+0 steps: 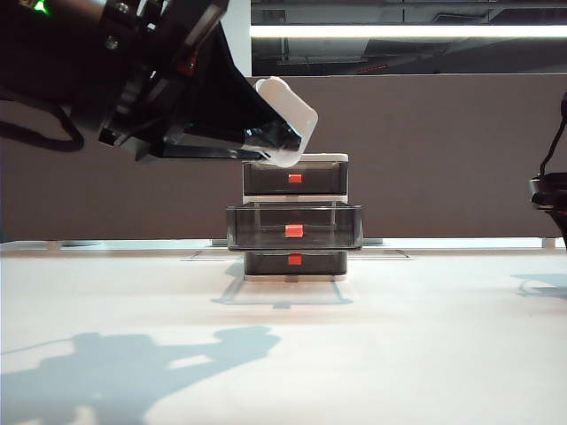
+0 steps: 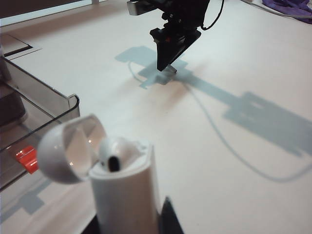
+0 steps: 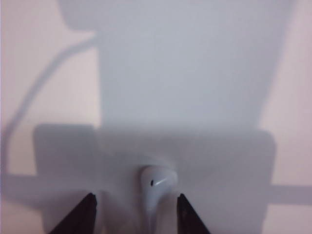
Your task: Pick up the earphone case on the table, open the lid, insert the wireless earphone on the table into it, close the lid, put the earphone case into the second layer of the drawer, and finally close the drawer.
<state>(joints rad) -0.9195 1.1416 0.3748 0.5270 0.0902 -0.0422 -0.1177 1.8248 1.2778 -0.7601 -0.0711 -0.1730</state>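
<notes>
We find the left gripper (image 2: 127, 229) holding the case (image 2: 124, 187), lid (image 2: 68, 148) open; the right gripper (image 3: 135, 214) stands open astride the earphone (image 3: 155, 187).

White earphone case (image 2: 126, 195) upright in left gripper (image 2: 131, 226), lid (image 2: 66, 148) flipped open; earphone (image 3: 155, 187) on table (image 3: 195, 73) between right gripper (image 3: 135, 212) tips.

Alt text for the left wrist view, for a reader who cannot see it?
The left hand holds the white earphone case upright, lid open, one earbud seated inside. Beside it the pulled-out drawer shows its red tab; beyond, the right hand reaches down to the table.
</notes>
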